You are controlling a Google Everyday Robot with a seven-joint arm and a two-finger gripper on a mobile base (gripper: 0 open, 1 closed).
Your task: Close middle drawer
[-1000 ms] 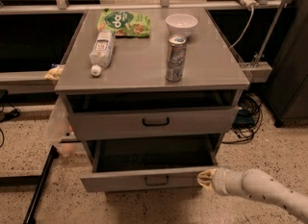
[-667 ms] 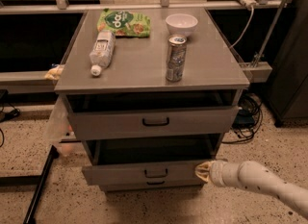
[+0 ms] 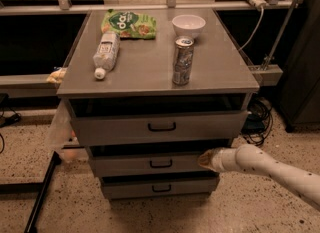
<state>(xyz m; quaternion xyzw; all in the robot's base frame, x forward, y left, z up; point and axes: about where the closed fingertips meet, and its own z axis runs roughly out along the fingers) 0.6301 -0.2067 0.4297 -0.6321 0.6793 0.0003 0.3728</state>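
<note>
Saw, left of centre in the frame, a water bottle (image 3: 106, 53) lying on its side on the grey tabletop (image 3: 145, 72), with a green snack bag (image 3: 129, 24) just beyond it toward the top edge. Found further right a can (image 3: 183, 61) standing upright and a white bowl (image 3: 188, 25) behind it.

Located the middle drawer (image 3: 130, 165) at lower centre, under the taller top drawer (image 3: 115, 128) and above the lowest drawer (image 3: 130, 189), with its small black handle (image 3: 161, 163) facing out and a dark strip of gap above its low front. Judged it mostly pushed in, with the front sitting only a little proud of the drawer front below.

Placed the gripper (image 3: 205, 159) right of centre and low in the frame, seemingly touching the right end of that drawer front, with the arm running off to the lower right corner. Judged it closed.

Reckoned the closing largely done, with perhaps a last short push left. Could not confirm full seating from this angle.
</note>
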